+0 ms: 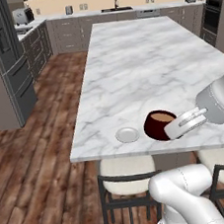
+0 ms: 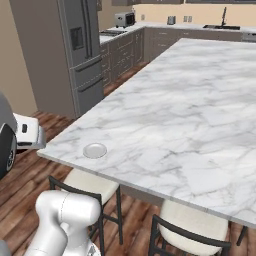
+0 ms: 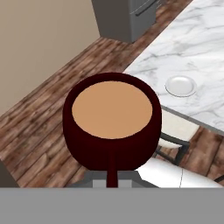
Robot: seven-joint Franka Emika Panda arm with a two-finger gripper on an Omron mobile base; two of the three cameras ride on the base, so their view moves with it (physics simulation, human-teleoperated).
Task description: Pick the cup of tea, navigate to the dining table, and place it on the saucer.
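One saucer lies near the front edge of the dining table, by its left corner. Just right of the saucer, one cup of tea hangs upright, its handle pinched between the gripper's jaws. Two stools stand below that edge.

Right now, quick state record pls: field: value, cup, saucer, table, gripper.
cup of tea: held in the air, upright, tan liquid inside, handle toward the hand
gripper: shut on the cup of tea at its handle side
saucer: bare, near the front edge of the dining table, close to its corner
dining table: white marble top
cup vs saucer: apart; hand view shows the cup over the floor, short of the table edge
placement: not yet done
stools: tucked under the table's near edge
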